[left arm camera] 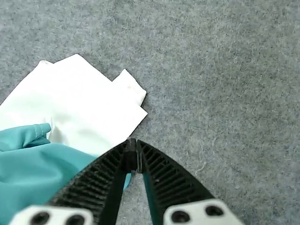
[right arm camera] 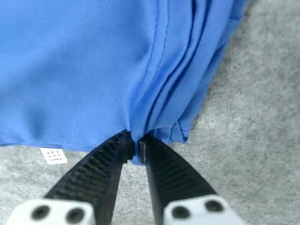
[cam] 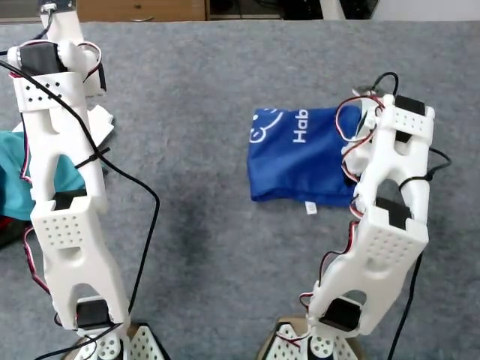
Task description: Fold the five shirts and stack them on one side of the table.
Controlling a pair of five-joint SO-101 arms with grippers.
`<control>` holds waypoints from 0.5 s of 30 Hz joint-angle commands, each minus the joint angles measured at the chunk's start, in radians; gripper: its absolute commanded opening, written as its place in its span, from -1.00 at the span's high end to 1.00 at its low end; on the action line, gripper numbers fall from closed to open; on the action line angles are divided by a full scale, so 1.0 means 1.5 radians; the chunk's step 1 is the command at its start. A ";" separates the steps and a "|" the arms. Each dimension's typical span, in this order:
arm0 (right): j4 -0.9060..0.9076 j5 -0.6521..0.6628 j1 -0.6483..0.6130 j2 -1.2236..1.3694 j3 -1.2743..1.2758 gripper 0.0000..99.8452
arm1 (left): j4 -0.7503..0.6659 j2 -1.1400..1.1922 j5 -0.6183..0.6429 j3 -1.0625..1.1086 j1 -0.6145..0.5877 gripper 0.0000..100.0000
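Note:
A folded blue shirt (cam: 300,154) with white print lies right of the table's middle. My right gripper (right arm camera: 136,146) is shut on the layered edge of that blue shirt (right arm camera: 84,70), near its corner, with the fabric pinched between the black fingers (right arm camera: 101,166). At the left edge lie a white shirt (cam: 103,126) and a teal shirt (cam: 16,174), crumpled together. My left gripper (left arm camera: 133,157) is shut with its tips just over the border of the white shirt (left arm camera: 79,103) and the teal shirt (left arm camera: 33,173); I see no cloth held between them.
Grey felt (cam: 195,225) covers the table. A dark red cloth (cam: 7,225) peeks in at the left edge under the teal one. A small white tag (cam: 311,208) sticks out from the blue shirt's near edge. Wooden furniture (cam: 142,9) stands behind the table.

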 commanded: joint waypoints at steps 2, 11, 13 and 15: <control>0.009 -0.001 0.003 -0.046 -0.015 0.98 | 0.008 -0.042 0.001 -0.003 -0.001 0.96; 0.075 -0.001 0.002 -0.078 -0.048 0.81 | 0.008 -0.042 0.001 0.000 -0.001 0.96; 0.091 -0.001 0.002 -0.080 -0.062 0.74 | 0.008 -0.042 0.001 0.000 -0.001 0.96; 0.098 -0.001 0.002 -0.078 -0.069 0.75 | 0.008 -0.042 0.001 0.000 -0.001 0.96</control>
